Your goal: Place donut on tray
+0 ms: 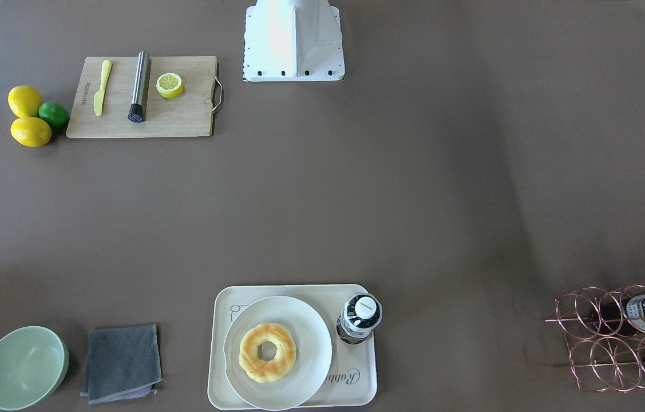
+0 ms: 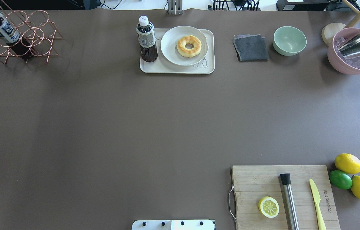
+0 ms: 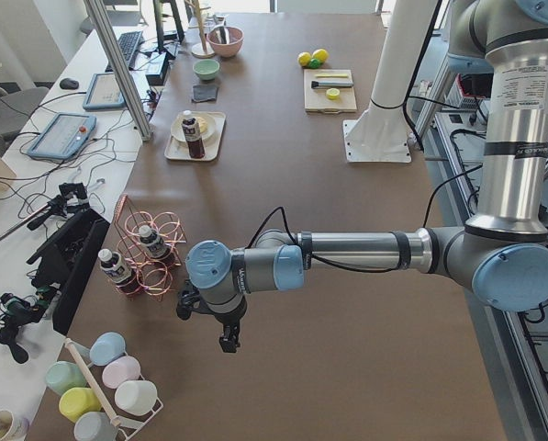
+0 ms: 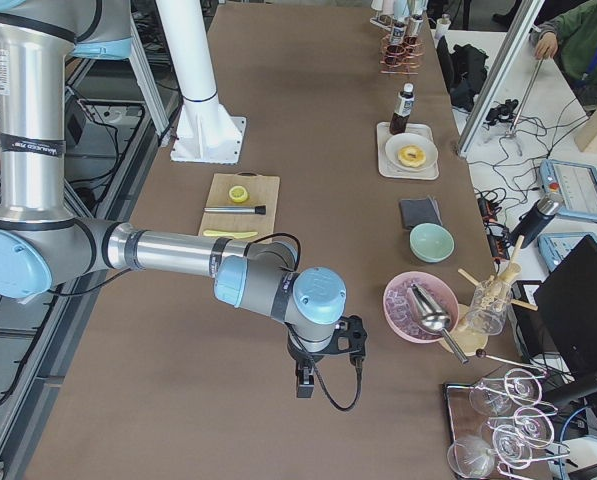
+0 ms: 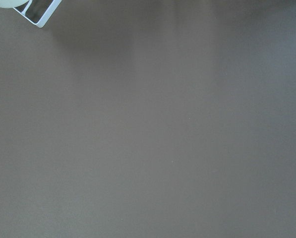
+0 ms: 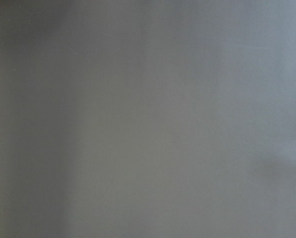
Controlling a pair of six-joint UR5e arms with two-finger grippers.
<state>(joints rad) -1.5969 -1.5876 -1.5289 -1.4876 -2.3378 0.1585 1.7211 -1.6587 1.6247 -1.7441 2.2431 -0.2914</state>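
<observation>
The golden donut (image 1: 252,360) lies on a round white plate (image 1: 302,323), and the plate stands on the cream tray (image 1: 356,393) at the table's far edge. They also show in the overhead view: donut (image 2: 182,48), plate (image 2: 170,48), tray (image 2: 154,67). A dark drink bottle (image 1: 359,316) stands on the tray beside the plate. My left gripper (image 3: 228,342) shows only in the exterior left view, over bare table near the left end. My right gripper (image 4: 304,383) shows only in the exterior right view, near the right end. I cannot tell whether either is open or shut. Both wrist views show grey table, the left one also the edge of a white rack.
A folded grey cloth (image 2: 250,48) and a green bowl (image 2: 289,40) lie right of the tray. A copper wire rack (image 2: 17,35) with bottles stands far left, a pink bowl (image 2: 355,54) with a scoop far right. A cutting board (image 2: 282,198) holds a lemon half, pestle and knife.
</observation>
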